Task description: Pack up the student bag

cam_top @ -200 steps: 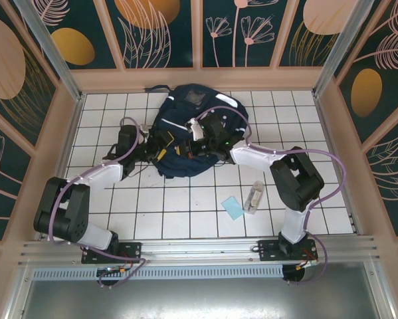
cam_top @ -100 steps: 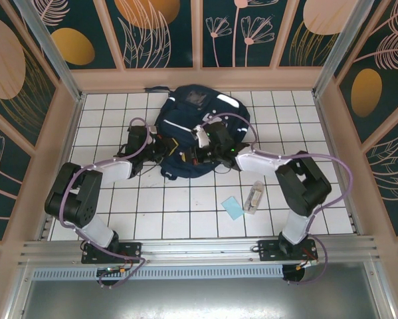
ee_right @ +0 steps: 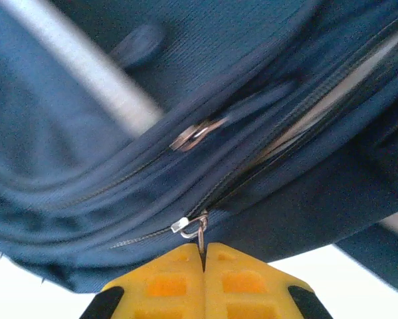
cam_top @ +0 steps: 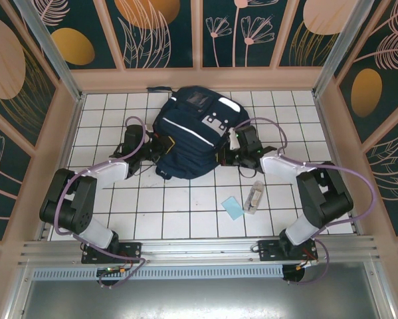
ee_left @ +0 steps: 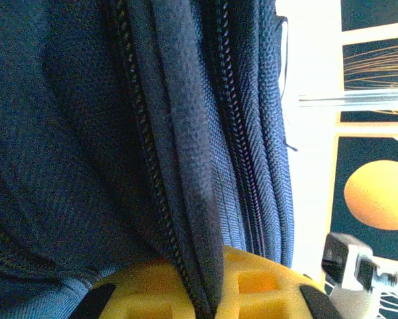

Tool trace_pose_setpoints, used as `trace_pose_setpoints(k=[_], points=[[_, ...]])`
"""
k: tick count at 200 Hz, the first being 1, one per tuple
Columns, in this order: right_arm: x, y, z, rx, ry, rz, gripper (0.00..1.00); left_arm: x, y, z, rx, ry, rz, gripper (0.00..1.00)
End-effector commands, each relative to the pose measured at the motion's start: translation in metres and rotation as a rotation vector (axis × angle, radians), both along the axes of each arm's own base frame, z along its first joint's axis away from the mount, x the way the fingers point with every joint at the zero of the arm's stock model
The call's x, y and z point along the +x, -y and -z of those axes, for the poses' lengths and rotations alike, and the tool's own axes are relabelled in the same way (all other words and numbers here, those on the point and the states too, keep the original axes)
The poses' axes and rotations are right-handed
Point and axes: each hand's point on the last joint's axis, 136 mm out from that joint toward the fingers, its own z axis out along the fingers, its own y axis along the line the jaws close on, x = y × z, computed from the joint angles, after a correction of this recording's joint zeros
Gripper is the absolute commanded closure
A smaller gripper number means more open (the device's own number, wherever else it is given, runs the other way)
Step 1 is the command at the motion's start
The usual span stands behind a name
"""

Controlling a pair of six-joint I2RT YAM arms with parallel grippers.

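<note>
Student bag [cam_top: 185, 139]: left gripper [ee_left: 202, 286] pinching fabric fold [ee_left: 185, 166], right gripper [ee_right: 204, 256] clamping zipper pull [ee_right: 200, 229]; packing likely unfinished, blue card [cam_top: 232, 208] lying in front of right gripper.

I can read no text, number or brand from here. The grey-white patch [cam_top: 216, 123] on the student bag [cam_top: 185, 143] carries only dark squares, not characters. If the clear bottle [cam_top: 254, 197] or the blue card [cam_top: 232, 207] bears any print, it is too small for me to tell.
</note>
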Motion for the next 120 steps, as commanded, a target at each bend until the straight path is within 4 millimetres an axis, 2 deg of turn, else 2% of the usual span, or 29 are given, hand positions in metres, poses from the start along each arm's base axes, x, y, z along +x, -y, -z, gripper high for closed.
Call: trace_pose_setpoints(k=[1, 23, 35, 44, 71, 91, 106, 120], points=[[0.043, 0.06, 0.013, -0.222, 0.061, 0.15, 1.0, 0.019, -0.019, -0.049, 0.005, 0.166, -0.055, 1.0], [0.082, 0.095, 0.025, -0.347, 0.08, 0.222, 1.0, 0.014, -0.017, -0.05, -0.004, 0.156, -0.032, 1.0], [0.096, 0.105, 0.032, -0.388, 0.065, 0.237, 1.0, 0.012, -0.018, -0.052, -0.006, 0.159, -0.03, 1.0], [0.101, 0.103, 0.032, -0.384, 0.068, 0.231, 1.0, 0.011, -0.019, -0.053, -0.005, 0.162, -0.031, 1.0], [0.096, 0.082, 0.006, -0.279, 0.106, 0.177, 1.0, 0.011, -0.023, -0.052, 0.015, 0.167, -0.037, 1.0], [0.083, 0.082, -0.011, -0.269, 0.129, 0.154, 1.0, 0.015, -0.03, -0.048, 0.008, 0.162, -0.045, 1.0], [0.077, 0.091, -0.014, -0.316, 0.133, 0.166, 1.0, 0.019, -0.036, -0.05, 0.009, 0.167, -0.037, 1.0], [0.078, 0.11, -0.004, -0.395, 0.117, 0.212, 1.0, 0.021, -0.041, -0.05, 0.027, 0.166, -0.021, 1.0]])
